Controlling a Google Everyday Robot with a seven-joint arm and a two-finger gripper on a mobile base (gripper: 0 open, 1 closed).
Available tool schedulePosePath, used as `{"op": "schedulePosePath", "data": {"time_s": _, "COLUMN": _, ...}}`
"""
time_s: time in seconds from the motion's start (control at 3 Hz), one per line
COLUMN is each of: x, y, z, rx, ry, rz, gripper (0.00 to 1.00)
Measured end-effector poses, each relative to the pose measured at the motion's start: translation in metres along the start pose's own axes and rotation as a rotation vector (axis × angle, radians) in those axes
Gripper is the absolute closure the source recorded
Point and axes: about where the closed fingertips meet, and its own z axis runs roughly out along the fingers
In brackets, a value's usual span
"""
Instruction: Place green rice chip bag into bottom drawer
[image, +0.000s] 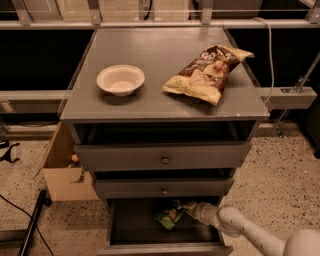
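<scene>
The bottom drawer (130, 225) is pulled out under the grey cabinet, its dark floor showing. The green rice chip bag (169, 217) lies on that floor near the drawer's middle. My gripper (187, 208) reaches in from the lower right on a white arm, right at the bag's right edge. The upper drawer front hides no part of the bag.
On the cabinet top (165, 55) sit a white bowl (120, 79) and a brown-and-yellow chip bag (208, 73). Two upper drawer fronts with round knobs (164, 159) stand slightly out. A cardboard box (62, 167) stands on the floor left of the cabinet, and a black cable runs along the floor.
</scene>
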Motion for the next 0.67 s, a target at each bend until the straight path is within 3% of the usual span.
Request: {"op": "schedulePosePath", "data": {"time_s": 0.67, "x": 0.0000, "y": 0.0000, "z": 0.0000, "rx": 0.000, "ry": 0.000, "rz": 0.000, "gripper": 0.38}}
